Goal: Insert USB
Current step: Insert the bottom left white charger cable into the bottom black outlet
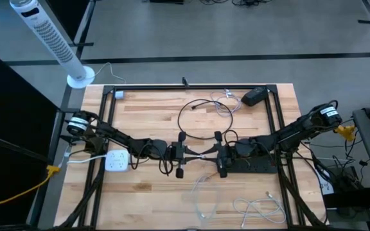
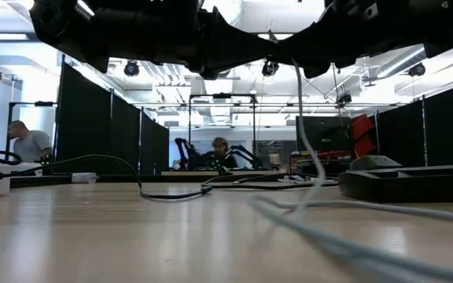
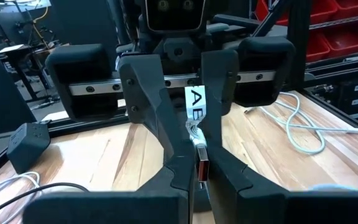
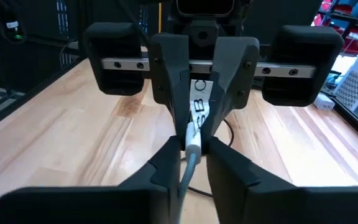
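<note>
Left wrist view shows my left gripper (image 3: 199, 177) and right gripper (image 3: 194, 109) meeting above mid-bench (image 1: 146, 205), fingers of both pinching one USB cable (image 3: 196, 127). I judge it light and limp; I hold the rigid plug (image 3: 201, 169), not the floppy cord.

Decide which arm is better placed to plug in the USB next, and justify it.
Right, probably. The right pincer grips the USB plug itself; the left pincer pinches only its label. The white socket block lies beside the left arm, though.
</note>
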Available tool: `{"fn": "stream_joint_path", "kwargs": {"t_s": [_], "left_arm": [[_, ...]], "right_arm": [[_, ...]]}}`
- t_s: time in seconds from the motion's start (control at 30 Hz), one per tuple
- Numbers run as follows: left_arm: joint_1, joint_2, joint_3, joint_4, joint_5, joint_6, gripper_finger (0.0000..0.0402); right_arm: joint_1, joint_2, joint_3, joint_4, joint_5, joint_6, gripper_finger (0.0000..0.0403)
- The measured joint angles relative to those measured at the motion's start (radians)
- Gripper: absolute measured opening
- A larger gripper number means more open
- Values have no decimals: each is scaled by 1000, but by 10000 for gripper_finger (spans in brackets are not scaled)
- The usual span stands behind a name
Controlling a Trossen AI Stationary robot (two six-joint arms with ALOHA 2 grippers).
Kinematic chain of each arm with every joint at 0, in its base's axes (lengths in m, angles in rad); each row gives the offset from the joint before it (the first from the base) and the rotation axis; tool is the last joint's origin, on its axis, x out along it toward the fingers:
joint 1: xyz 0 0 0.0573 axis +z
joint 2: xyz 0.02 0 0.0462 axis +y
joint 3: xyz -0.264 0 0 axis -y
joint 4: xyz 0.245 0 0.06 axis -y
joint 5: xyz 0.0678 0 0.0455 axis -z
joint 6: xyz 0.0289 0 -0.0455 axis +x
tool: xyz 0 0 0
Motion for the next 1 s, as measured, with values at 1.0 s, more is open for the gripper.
{"fn": "stream_joint_path", "kwargs": {"t_s": [1.0], "left_arm": [[19, -15, -2, -53, 44, -140, 149]], "right_arm": [[140, -97, 0, -170, 218, -174, 9]]}}
